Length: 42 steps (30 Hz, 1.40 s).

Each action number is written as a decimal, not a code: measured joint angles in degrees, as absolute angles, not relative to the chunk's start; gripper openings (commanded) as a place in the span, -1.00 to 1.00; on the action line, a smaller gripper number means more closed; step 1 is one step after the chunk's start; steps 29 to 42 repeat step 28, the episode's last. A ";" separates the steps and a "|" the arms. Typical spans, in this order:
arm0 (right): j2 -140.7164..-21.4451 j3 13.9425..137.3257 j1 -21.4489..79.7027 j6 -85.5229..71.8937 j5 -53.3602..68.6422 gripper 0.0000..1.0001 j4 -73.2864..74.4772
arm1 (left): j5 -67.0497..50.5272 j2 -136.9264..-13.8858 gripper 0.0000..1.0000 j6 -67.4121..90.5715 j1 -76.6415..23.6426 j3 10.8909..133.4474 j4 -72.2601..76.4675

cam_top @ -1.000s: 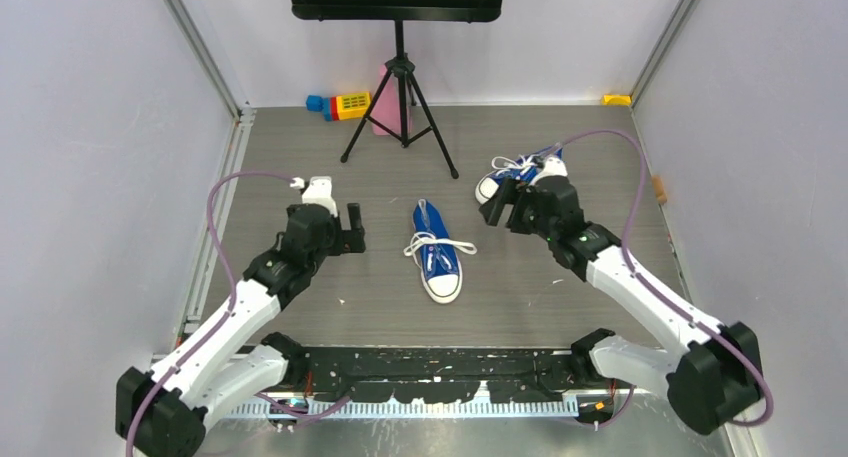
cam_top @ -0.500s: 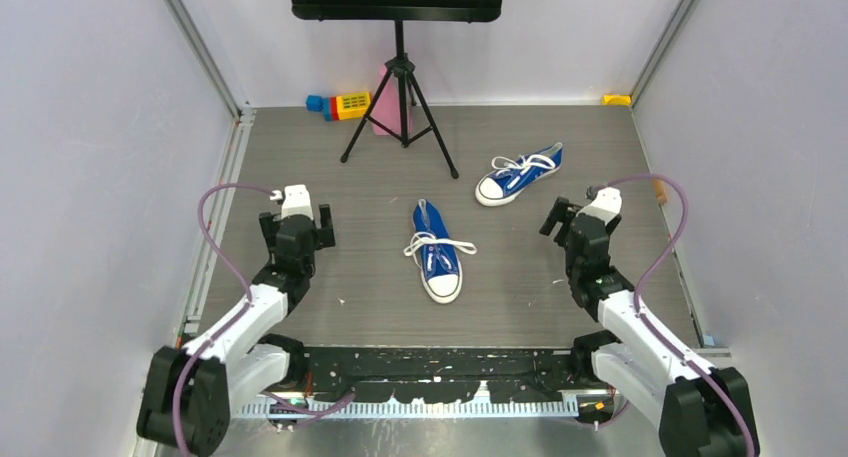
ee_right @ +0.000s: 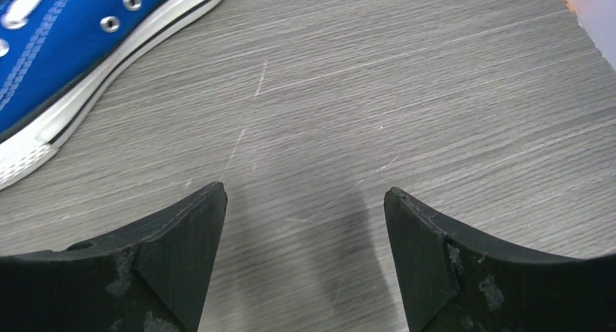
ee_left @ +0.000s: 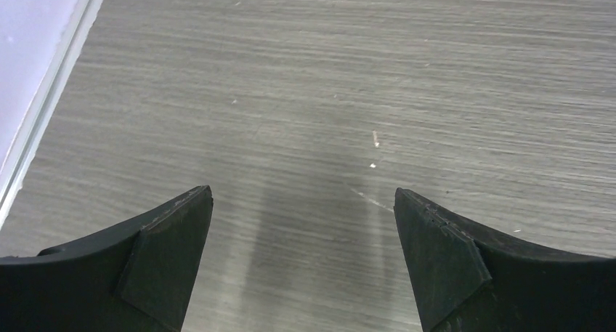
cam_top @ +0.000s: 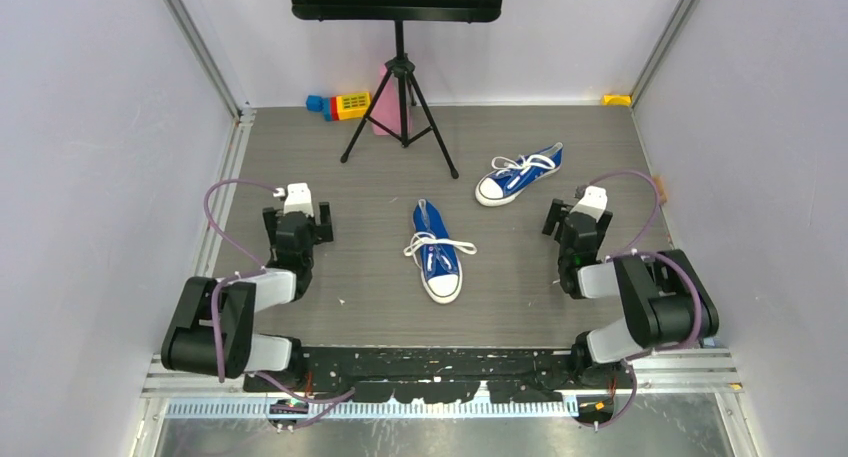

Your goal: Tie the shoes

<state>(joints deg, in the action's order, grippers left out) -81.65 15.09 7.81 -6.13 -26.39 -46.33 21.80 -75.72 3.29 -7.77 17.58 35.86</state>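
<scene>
Two wrist views show me very little. The left one has only bare table (ee_left: 305,70) beyond the left gripper (ee_left: 301,201), with just the fingertips in frame. The right one catches a slice of the far shoe (ee_right: 65,49) at its upper left corner. Its sole edge and eyelets show and the rest is cut off, well clear of the right gripper (ee_right: 305,197).

From above I cannot tell whether the laces are knotted. On the near shoe (cam_top: 436,252) white loops spread to both sides. The stand (cam_top: 400,77) at the back loses its top to the frame edge and hides part of a pink thing (cam_top: 385,117).

Both arms are folded close to their bases, wrists low and pointing away from them. They sit on either side of the near shoe, well apart from it. Both grippers are spread wide and hold nothing.

The near shoe sits mid-table, toe towards the bases. The far shoe lies beyond it to the right, toe pointing left.
</scene>
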 measured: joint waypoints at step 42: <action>-89.80 18.41 2.87 -7.68 -23.29 0.89 -54.43 | 6.79 -89.23 0.99 -0.51 -5.41 18.85 51.99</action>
